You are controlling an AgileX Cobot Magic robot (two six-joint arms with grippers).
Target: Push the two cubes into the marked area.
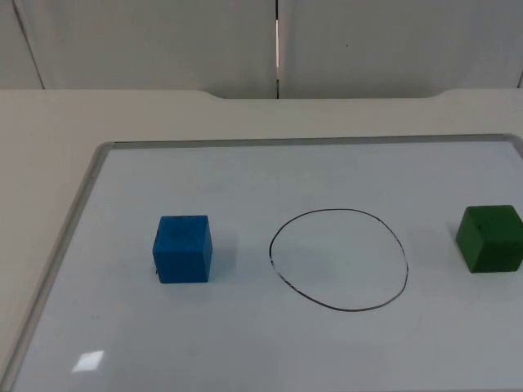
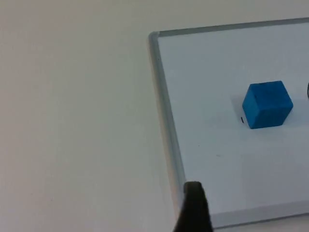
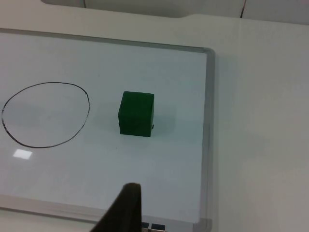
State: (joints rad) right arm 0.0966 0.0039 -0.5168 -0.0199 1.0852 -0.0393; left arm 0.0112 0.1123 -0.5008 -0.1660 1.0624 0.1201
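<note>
From the top, a blue cube (image 1: 183, 249) sat on the whiteboard (image 1: 245, 175) left of a drawn circle (image 1: 338, 260), and a green cube (image 1: 489, 238) right of it, both outside the line.

The left wrist view showed the left gripper (image 2: 193, 210) over the board's edge, well apart from the blue cube (image 2: 267, 104).

The right wrist view showed the right gripper (image 3: 123, 208) near the board's edge, the green cube (image 3: 136, 114) beside the circle (image 3: 46, 114).

Whiteboard (image 1: 98, 175) lies flat on the table (image 1: 49, 114); drawn circle (image 1: 339, 260) sits mid-board, one cube (image 1: 183, 248) on the board left of the circle, other cube (image 1: 489, 238) on the board right of it, both outside the line.
</note>
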